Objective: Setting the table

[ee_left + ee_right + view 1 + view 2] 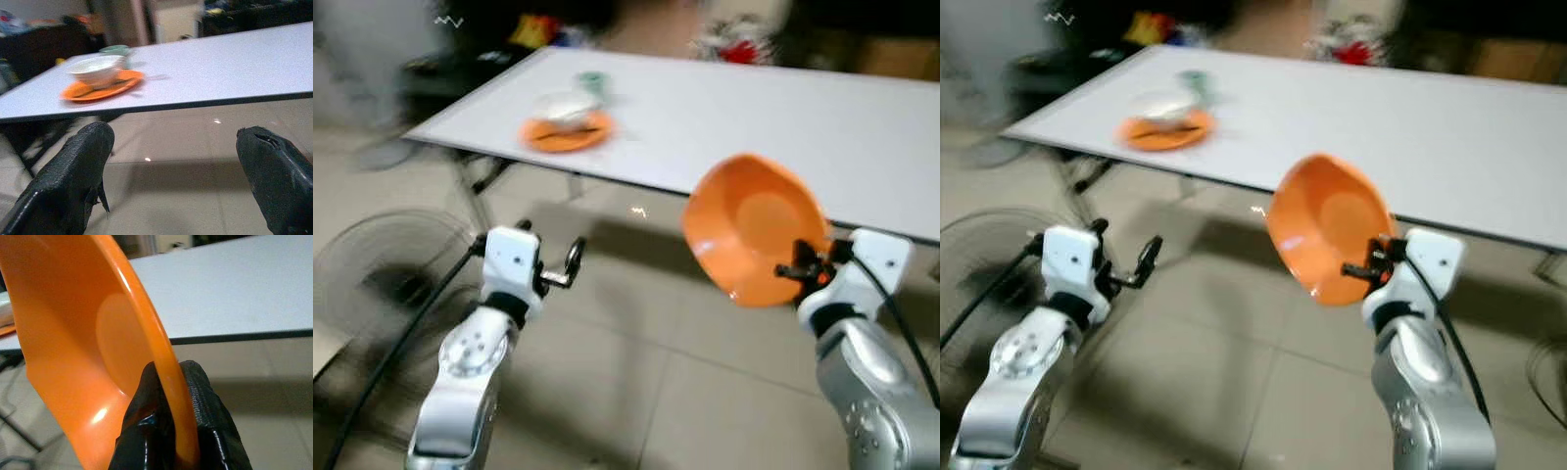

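My right gripper (800, 266) is shut on the rim of an orange bowl (754, 228), held tilted on edge in front of the white table's (783, 127) near edge. In the right wrist view the black fingers (200, 401) pinch the orange bowl's (88, 342) rim. My left gripper (572, 262) hangs open and empty over the floor, short of the table. On the table's left part sits an orange plate (566, 132) with a white bowl (566, 106) on it and a pale green cup (592, 82) behind; the left wrist view shows that plate (100, 86) and bowl (96, 70) too.
A standing fan (386, 284) is on the floor at my left. Table legs (484, 181) stand under the left end. Dark furniture and colourful clutter (533, 29) lie beyond the table's far side. Tiled floor (656, 372) stretches between me and the table.
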